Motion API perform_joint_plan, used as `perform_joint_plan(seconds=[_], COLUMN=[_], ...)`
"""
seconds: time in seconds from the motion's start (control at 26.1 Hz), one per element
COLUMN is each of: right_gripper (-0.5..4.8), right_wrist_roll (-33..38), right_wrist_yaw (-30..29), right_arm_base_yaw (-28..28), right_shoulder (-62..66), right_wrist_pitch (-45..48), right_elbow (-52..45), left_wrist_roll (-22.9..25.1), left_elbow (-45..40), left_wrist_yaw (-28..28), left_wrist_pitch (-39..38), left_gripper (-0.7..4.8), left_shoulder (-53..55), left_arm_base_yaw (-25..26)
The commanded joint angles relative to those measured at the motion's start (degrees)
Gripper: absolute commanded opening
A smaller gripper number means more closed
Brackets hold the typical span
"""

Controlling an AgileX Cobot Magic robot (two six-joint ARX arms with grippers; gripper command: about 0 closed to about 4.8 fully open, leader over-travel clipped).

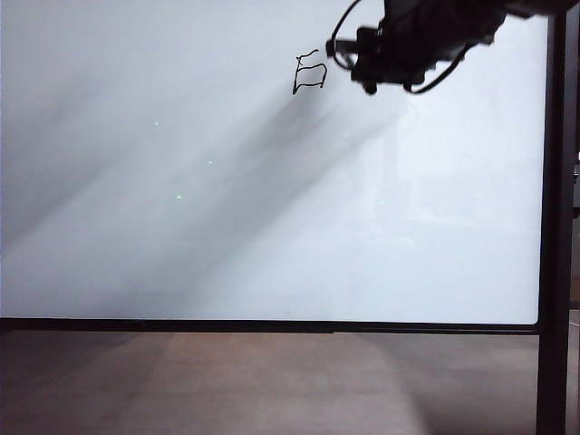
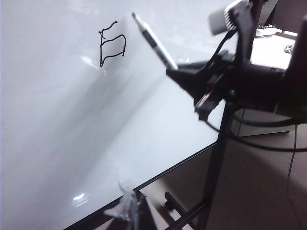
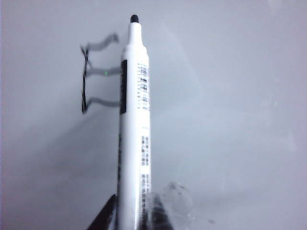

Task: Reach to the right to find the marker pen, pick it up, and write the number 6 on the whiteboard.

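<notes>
The whiteboard (image 1: 227, 199) fills the exterior view. The number 6 (image 1: 310, 74), a boxy black figure, stands near its top. My right gripper (image 1: 349, 53) hangs just right of that figure, shut on the marker pen (image 2: 153, 40). In the right wrist view the white pen (image 3: 134, 120) runs out from between the fingers (image 3: 108, 218) and covers the right side of the 6 (image 3: 96, 76). Its dark tip points at the board beside the 6 (image 2: 112, 44); whether it touches I cannot tell. My left gripper (image 2: 129, 207) shows only a pale fingertip low by the board's lower edge.
A thin black frame (image 1: 272, 324) bounds the board below, and a dark post (image 1: 553, 227) stands at its right. Black cables (image 1: 439, 80) loop under the right arm. The stand's foot (image 2: 184, 211) rests on the brown floor (image 1: 272, 381).
</notes>
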Motion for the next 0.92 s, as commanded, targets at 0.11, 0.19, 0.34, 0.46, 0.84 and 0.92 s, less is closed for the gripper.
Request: perform_joint_plan(seconds=[0.11, 0.19, 0.34, 0.46, 0.84, 0.92], right_gripper=[0.32, 0.31, 0.31, 0.32, 0.32, 0.32], right_wrist_roll=[0.3, 0.3, 0.2, 0.0, -2.8, -2.8], right_wrist_yaw=[0.0, 0.0, 0.0, 0.3, 4.2, 4.8], right_arm_base_yaw=[0.0, 0.0, 0.0, -0.2, -2.0, -3.1], right_shoulder=[-4.4, -6.5, -10.9, -14.9, -29.3, -31.2], right_wrist_pitch=[0.3, -0.6, -3.5, -7.0, -18.6, -20.3], right_elbow=[0.4, 0.4, 0.4, 0.4, 0.4, 0.4], left_wrist_roll=[-0.2, -0.2, -0.2, -0.2, -0.2, -0.2], left_elbow=[0.3, 0.3, 0.3, 0.4, 0.4, 0.4], left_wrist_yaw=[0.2, 0.2, 0.2, 0.2, 0.2, 0.3], left_wrist_pitch=[0.8, 0.8, 0.8, 0.8, 0.8, 0.8], left_gripper=[-0.06, -0.06, -0.06, -0.06, -0.06, -0.06], left_shoulder=[-0.2, -0.2, -0.2, -0.2, -0.2, -0.2], left_arm_base_yaw=[-0.1, -0.1, -0.1, -0.1, -0.1, -0.1])
